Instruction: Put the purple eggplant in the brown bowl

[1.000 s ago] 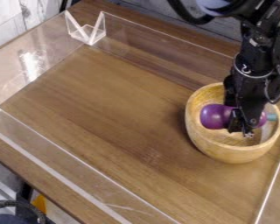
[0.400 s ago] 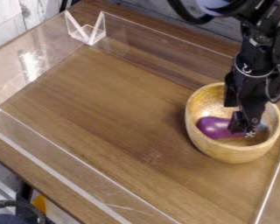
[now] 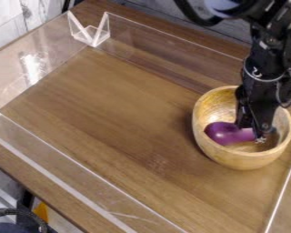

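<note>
Black fingers [image 3: 249, 126] pressed together; glossy purple toy eggplant [image 3: 225, 135] lay just left, inside round light-brown wooden bowl [image 3: 242, 163].

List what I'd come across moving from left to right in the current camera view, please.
The black cable, then the clear plastic stand, then the purple eggplant in the brown bowl, then the robot arm.
</note>
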Motion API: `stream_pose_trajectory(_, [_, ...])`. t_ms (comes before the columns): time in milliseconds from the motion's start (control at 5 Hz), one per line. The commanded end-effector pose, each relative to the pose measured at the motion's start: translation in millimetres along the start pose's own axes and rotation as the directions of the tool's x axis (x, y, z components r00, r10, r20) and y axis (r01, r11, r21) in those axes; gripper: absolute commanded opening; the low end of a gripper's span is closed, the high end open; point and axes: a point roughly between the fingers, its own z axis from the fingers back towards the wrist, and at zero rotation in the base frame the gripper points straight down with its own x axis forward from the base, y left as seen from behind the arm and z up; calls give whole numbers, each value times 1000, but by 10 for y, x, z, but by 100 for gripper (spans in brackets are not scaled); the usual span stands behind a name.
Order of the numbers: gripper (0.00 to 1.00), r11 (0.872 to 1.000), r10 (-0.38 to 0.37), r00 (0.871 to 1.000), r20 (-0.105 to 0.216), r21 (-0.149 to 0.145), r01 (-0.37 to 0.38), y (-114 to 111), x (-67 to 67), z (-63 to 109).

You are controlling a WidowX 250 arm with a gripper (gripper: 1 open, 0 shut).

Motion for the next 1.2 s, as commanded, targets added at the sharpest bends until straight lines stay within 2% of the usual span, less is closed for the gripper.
stream_pose_trajectory(0, [0,1000,8,1000,26,24,-9,84,26,70])
stream_pose_trajectory(1000, [0,1000,12,1000,10,26,-12,167,-43,27])
